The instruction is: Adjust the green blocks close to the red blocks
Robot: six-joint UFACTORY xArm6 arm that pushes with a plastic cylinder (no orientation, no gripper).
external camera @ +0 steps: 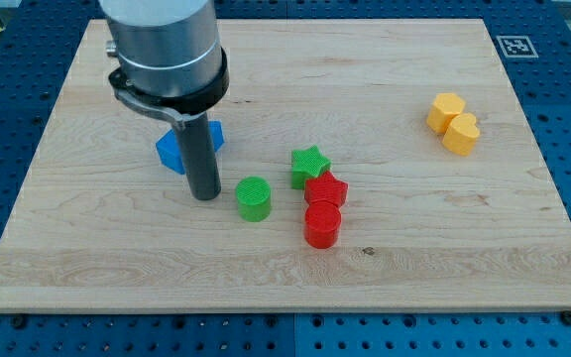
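A green cylinder [254, 198] stands on the board a little left of the red blocks, apart from them. A green star [308, 165] touches the red star [326, 188] at its upper left. A red cylinder [322, 224] sits just below the red star, touching it. My tip [204, 195] rests on the board just left of the green cylinder, with a small gap between them.
Blue blocks [172, 150] lie behind the rod, partly hidden by it. Two yellow blocks [453, 123] sit together at the view's upper right. The wooden board [414, 258] lies on a blue perforated table. A marker tag [515, 46] is at the board's top right corner.
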